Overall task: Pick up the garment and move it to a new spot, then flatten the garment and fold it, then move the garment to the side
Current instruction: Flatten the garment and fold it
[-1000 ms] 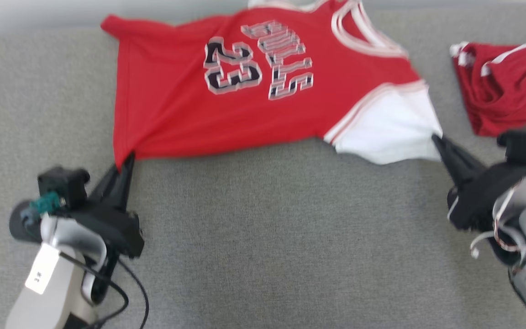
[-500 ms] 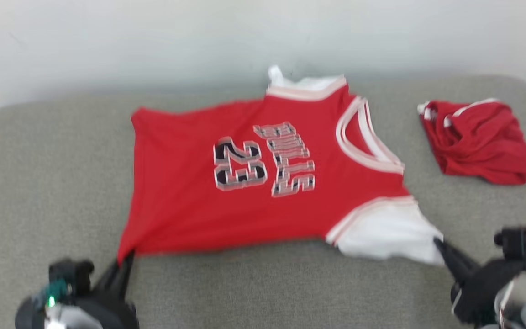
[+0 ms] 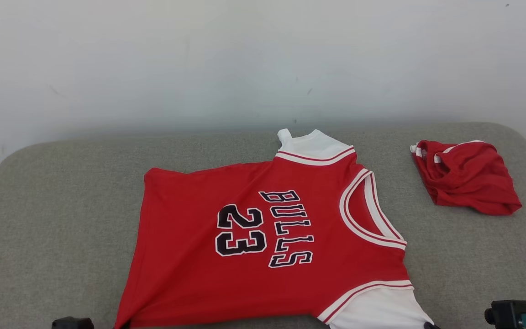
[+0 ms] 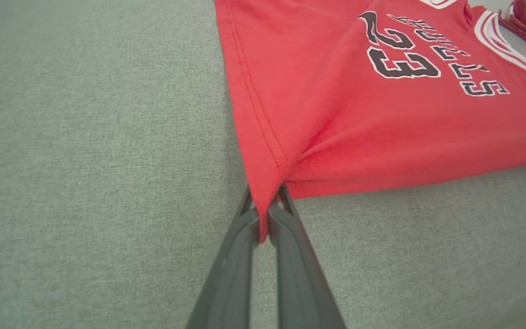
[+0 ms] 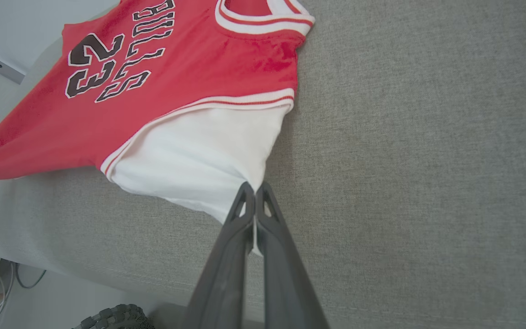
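The garment is a red "BULLS 23" jersey (image 3: 263, 246) with white sleeves, spread face up on a grey padded surface (image 3: 62, 205), collar toward the right. In the left wrist view my left gripper (image 4: 265, 204) is shut on the near corner of the jersey's (image 4: 359, 114) red hem, and the cloth puckers toward the fingers. In the right wrist view my right gripper (image 5: 255, 193) is shut on the edge of the near white sleeve (image 5: 199, 155). The fabric is stretched taut between the two grips.
A second red garment with white trim (image 3: 466, 176) lies crumpled at the right of the surface. A pale wall (image 3: 199, 59) stands behind. The surface's near edge drops off to the floor, where cables and a wheel (image 5: 117, 317) show.
The head camera has tilted up, so the wall has come into view and both arms have slid to the bottom edge. Both grippers keep hold of the jersey's near corners.
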